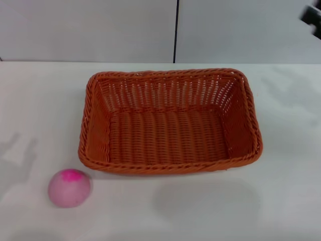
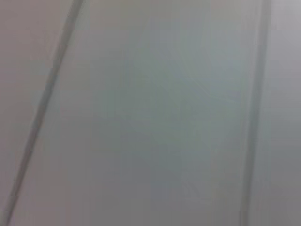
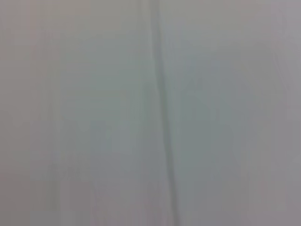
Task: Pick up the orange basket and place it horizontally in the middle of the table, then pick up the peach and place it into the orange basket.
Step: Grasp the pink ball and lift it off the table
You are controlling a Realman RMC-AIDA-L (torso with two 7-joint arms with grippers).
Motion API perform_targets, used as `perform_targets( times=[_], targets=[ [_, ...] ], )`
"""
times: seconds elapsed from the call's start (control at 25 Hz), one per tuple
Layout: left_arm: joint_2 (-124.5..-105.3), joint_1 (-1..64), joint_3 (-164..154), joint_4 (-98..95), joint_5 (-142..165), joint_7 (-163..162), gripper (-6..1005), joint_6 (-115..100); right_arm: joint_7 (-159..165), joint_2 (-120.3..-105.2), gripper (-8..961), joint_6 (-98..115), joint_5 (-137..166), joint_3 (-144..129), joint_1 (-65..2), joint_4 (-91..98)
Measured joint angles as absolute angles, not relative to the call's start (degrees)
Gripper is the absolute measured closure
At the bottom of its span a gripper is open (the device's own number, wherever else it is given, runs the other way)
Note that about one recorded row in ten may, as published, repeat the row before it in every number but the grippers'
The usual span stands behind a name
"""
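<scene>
No legible text, label, brand, number or sign appears in any view — neither on objects nor on surrounding surfaces.

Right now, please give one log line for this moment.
orange basket: mid-table, lengthwise, empty | peach: on table, outside basket, front-left | right arm: top-right edge | left arm: unseen

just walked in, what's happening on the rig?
Nothing is being handled right now. The basket sits long side across mid-table, empty. The peach lies on the table by the basket's near-left corner, not touching it, so it hasn't gone in yet. A dark bit of the right arm shows at the head view's top-right edge; the left arm is out of sight.
</scene>
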State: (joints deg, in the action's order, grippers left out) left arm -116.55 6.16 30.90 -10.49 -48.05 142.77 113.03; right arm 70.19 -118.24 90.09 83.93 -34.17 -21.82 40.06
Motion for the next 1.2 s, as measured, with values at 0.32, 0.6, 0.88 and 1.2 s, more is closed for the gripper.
perform_targets(
  times=[0.32,0.6,0.88,1.2],
  targets=[
    [-114.05,6.51,15.25,-17.99,-48.05,134.72,551,114.63,66.86,-117.08,426,90.27,83.73,-27.97,-18.52,30.76],
    [-115.85,7.58,6.24,-21.20,-48.06,132.51,425,108.24,66.40,-116.99,426,89.91,83.67,-24.86,-17.69,28.80],
    [-116.69,8.32,0.86,-21.57,-48.08,132.88,179,102.22,65.35,-116.97,425,89.45,83.65,-23.90,-17.54,27.30],
    [-117.15,8.44,-1.52,-21.61,-48.08,132.95,188,99.14,65.13,-116.98,425,88.75,83.58,-23.83,-17.60,26.90]
  ],
)
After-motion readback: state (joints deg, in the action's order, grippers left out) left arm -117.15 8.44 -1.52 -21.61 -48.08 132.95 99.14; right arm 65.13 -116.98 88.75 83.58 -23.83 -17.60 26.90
